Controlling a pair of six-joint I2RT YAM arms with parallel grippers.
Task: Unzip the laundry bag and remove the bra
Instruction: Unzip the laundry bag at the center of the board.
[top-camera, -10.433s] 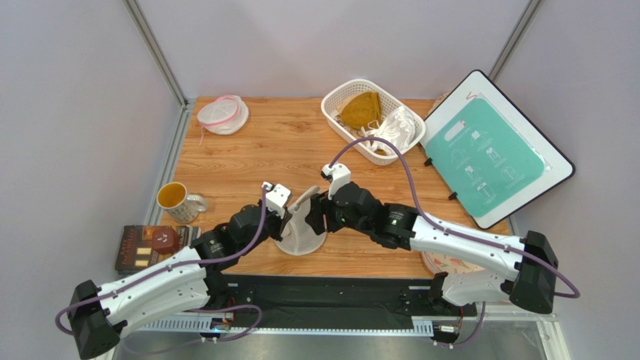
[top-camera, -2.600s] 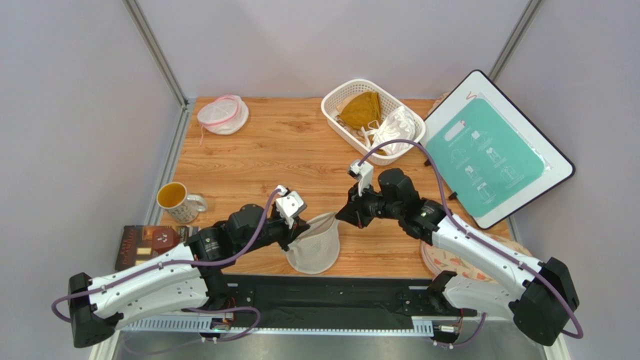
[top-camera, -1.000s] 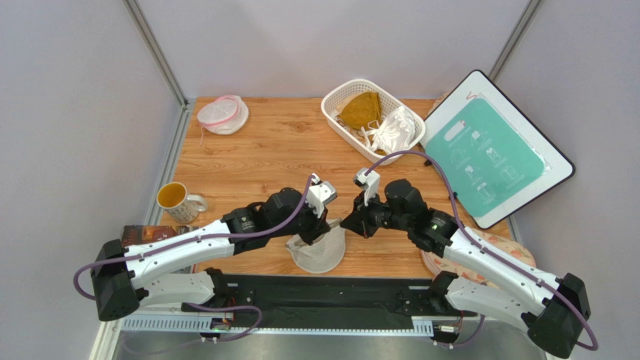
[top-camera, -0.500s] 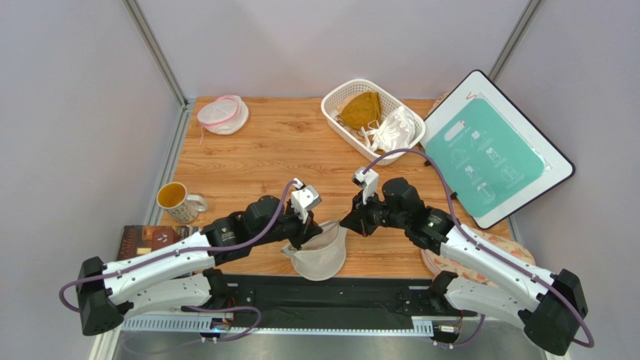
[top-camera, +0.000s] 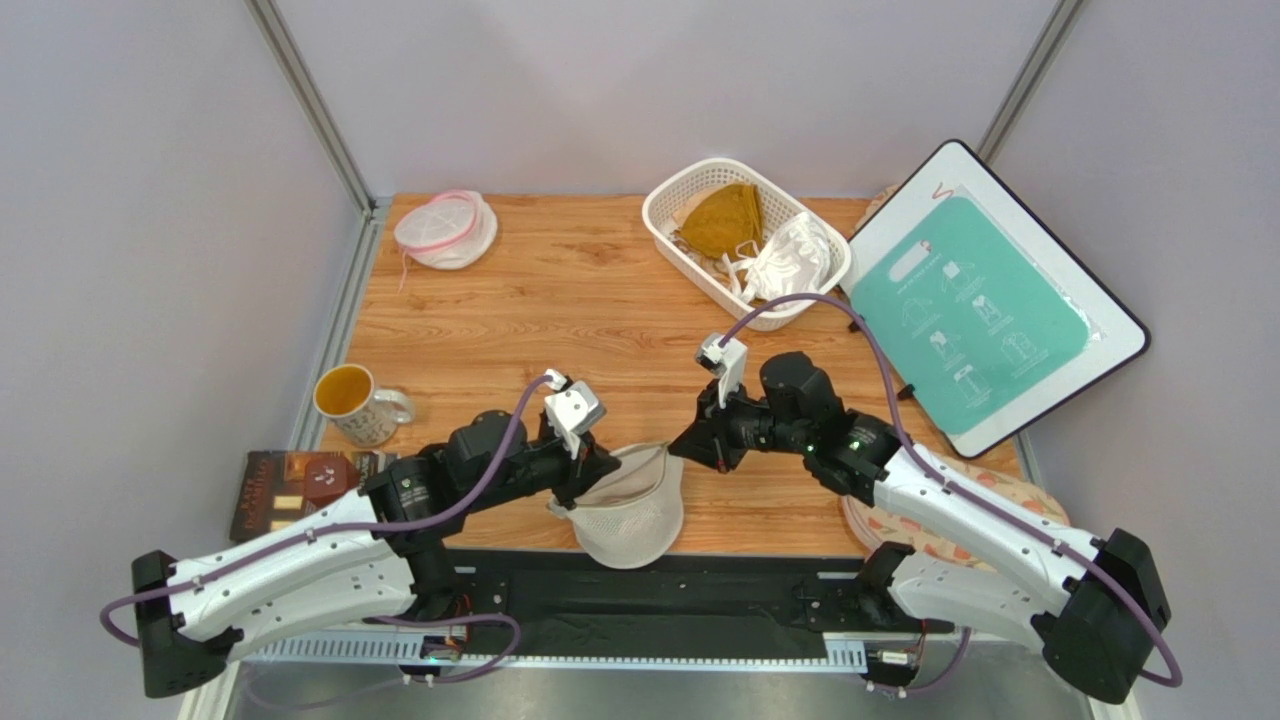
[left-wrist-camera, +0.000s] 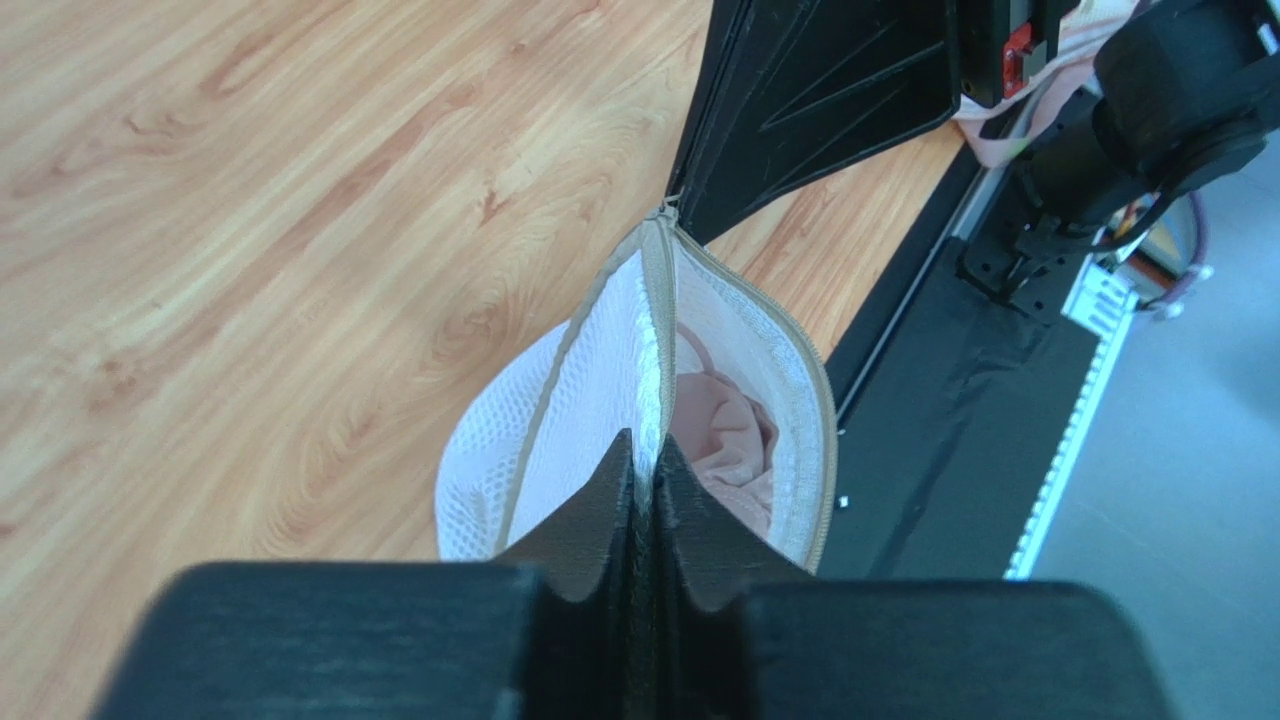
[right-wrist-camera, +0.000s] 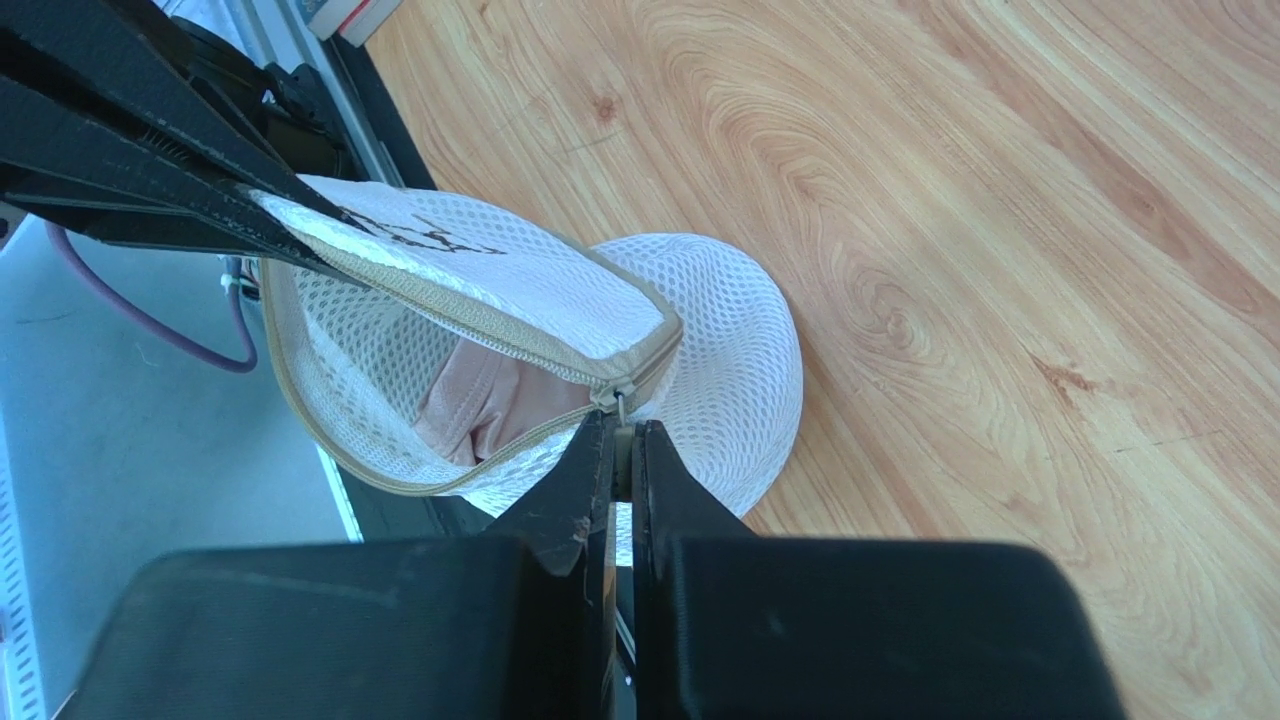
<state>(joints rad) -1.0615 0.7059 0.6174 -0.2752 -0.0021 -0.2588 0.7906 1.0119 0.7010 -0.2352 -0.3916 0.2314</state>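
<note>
The laundry bag (top-camera: 628, 510), a whitish mesh drum, hangs over the table's front edge between my two grippers with its zip partly undone. In the left wrist view my left gripper (left-wrist-camera: 642, 450) pinches the mesh edge of the laundry bag (left-wrist-camera: 571, 405) beside the zip. The pale pink bra (left-wrist-camera: 729, 435) shows inside the opening. In the right wrist view my right gripper (right-wrist-camera: 616, 428) is shut on the zipper pull (right-wrist-camera: 618, 402) at the end of the open zip, and the bra (right-wrist-camera: 481, 405) lies inside the laundry bag (right-wrist-camera: 721, 345). From above, my left gripper (top-camera: 601, 468) and right gripper (top-camera: 679, 446) flank the bag.
A white basket (top-camera: 661, 210) at the back holds a mustard bra (top-camera: 721, 218) and a white bra (top-camera: 789, 258). A pink-rimmed mesh pouch (top-camera: 446, 228) lies back left. A mug (top-camera: 349, 395) and book (top-camera: 301, 488) sit left. A teal board (top-camera: 984, 308) leans right.
My left gripper has moved slightly to the right and toward the front edge with the bag's edge, and the bag shifted slightly right with it. The right gripper has moved to the right and shut on the zipper pull.
</note>
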